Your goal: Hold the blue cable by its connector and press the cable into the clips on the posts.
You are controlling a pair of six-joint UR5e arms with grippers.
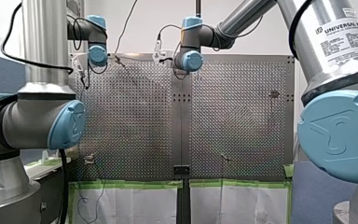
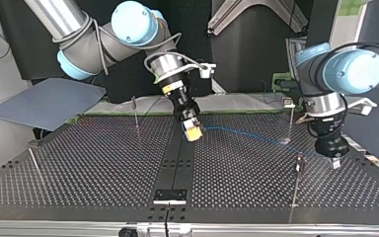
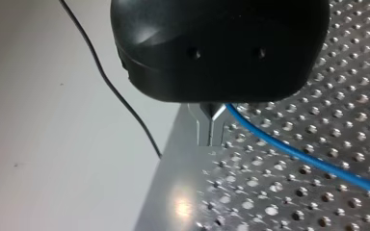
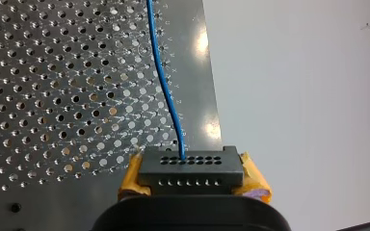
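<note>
My right end effector (image 2: 193,131) clamps the connector (image 4: 191,168); the blue cable (image 2: 256,136) stretches from it across the tabletop (image 2: 103,168) to my left end effector (image 2: 333,161), closed on it beside a post (image 2: 295,187).

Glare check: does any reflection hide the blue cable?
Right wrist view: bright spots on the table's edge sit beside the blue cable, not on it; connector plain. Left wrist view: one glare patch, clear of the cable. Top view: cable faint but traceable. Front view: sheen across the table; cable not discernible.
</note>
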